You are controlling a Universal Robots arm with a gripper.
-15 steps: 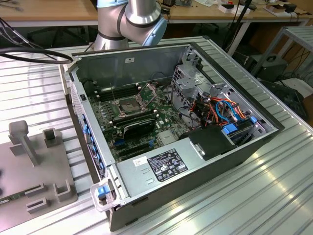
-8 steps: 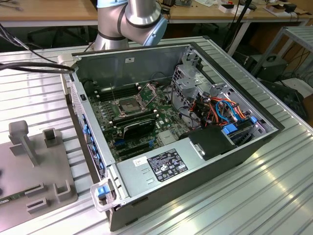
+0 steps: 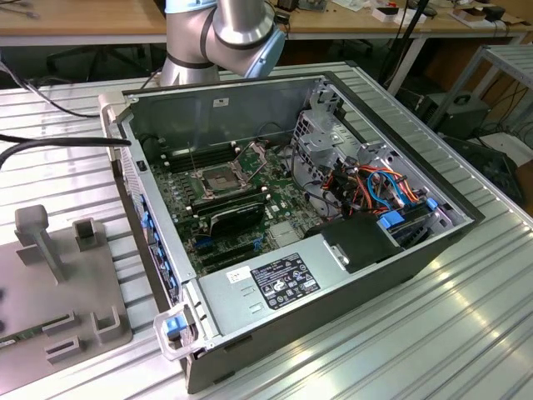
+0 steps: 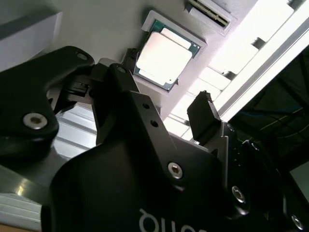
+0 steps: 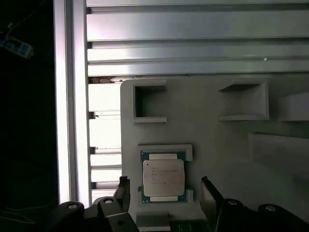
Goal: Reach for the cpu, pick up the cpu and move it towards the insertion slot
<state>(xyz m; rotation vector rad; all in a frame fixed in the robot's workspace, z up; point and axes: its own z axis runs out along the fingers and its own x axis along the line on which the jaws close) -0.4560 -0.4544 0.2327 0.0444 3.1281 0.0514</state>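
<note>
Right, the cpu (image 5: 163,177) (image 4: 164,58), a thin flat square chip w/ a pale silver-grey lid on a green edge, lies flat in a shallow square recess of a light grey moulded fixture plate (image 5: 222,140); both wrist views show it there. The black two-finger gripper (image 5: 164,186) (image 4: 166,75) hangs right over it, pincer released. Its jaws are spread wide, w/ one dark finger (image 5: 122,193) on each side of the chip, just beside the recess & apart from the cpu. Nothing is grasped and the chip is not lifted. More walled pockets are moulded elsewhere into the plate, which rests on a ribbed alu table (image 5: 193,29).

In the exterior view the insertion slot (image 3: 218,179), a square silver metal-framed socket w/ dark centre, sits on the green motherboard (image 3: 283,200) inside an open grey PC case (image 3: 208,104), toward the exterior view's left of the board. Its wire-like bracket looks tipped up. The arm's silver & blue joint (image 3: 229,29) stands beyond the case's far wall.
</note>
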